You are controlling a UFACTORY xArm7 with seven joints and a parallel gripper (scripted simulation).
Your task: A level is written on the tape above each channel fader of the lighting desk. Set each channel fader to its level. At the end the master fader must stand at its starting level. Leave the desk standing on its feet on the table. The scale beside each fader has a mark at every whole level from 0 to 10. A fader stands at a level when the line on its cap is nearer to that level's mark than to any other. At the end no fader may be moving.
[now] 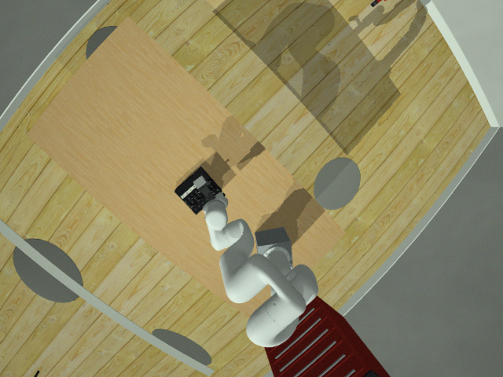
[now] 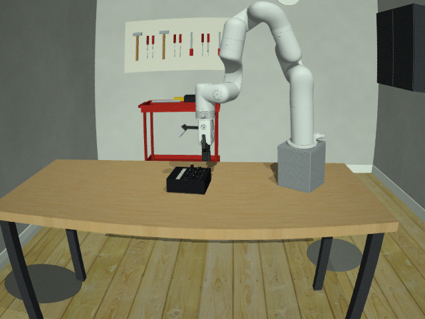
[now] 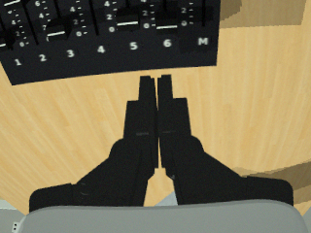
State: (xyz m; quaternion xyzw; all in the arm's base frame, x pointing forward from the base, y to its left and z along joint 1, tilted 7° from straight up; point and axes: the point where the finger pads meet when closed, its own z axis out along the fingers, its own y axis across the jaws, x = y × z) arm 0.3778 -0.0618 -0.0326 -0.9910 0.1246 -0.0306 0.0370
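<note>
The black lighting desk (image 1: 189, 195) (image 2: 188, 183) (image 3: 117, 64) stands flat on the table. In the wrist view I see its lower part with labels 1 to 6 and M; the tape is out of frame. My gripper (image 3: 157, 95) (image 2: 205, 158) is shut and holds nothing. It hangs above the desk, its fingertips just off the desk's labelled edge, below 5 and 6, touching no fader.
The arm's grey pedestal (image 2: 301, 166) (image 1: 273, 239) stands on the table (image 2: 103, 192) to the right of the desk. A red cart (image 2: 178, 106) stands behind the table.
</note>
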